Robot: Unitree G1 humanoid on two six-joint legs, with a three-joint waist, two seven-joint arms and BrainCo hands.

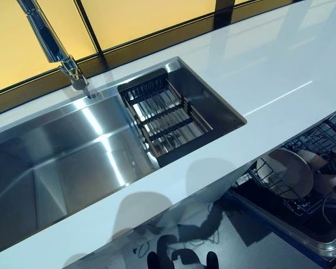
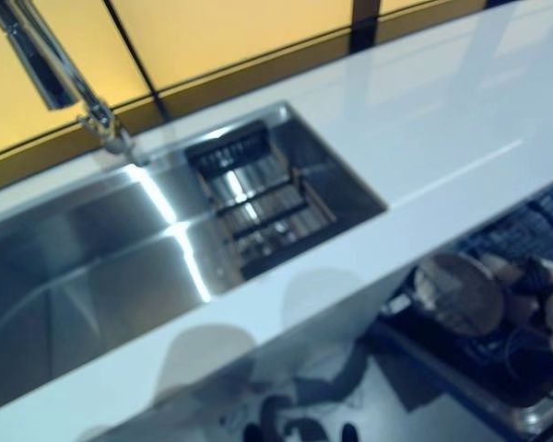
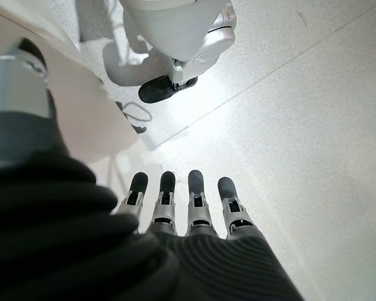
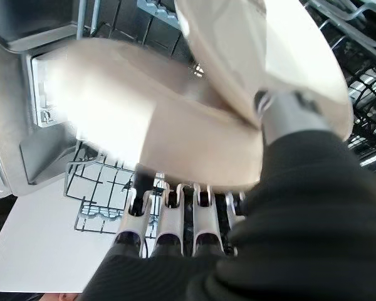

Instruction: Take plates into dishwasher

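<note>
Right robot hand point(image 4: 175, 219) pinches a beige plate point(image 4: 175, 119) above the dishwasher rack point(image 1: 302, 185) at four o'clock; lower it edge-first between free tines. Left robot hand point(image 3: 182, 213) hangs relaxed, empty.

The counter point(image 1: 280, 67) is running across the scene, with the sink point(image 1: 56, 162) sitting recessed in its left part. The faucet point(image 1: 53, 47) is standing behind the sink at its rear rim. A drain rack point(image 1: 165, 117) is lying inside the sink's right end. Glazed panels point(image 1: 145, 17) are standing behind the counter along its far edge. Below the counter's near edge, to the right, the dishwasher rack point(image 1: 319, 213) is sitting pulled out. One plate is standing on edge inside that rack, with the right robot hand and its plate just beside it to the right.
</note>
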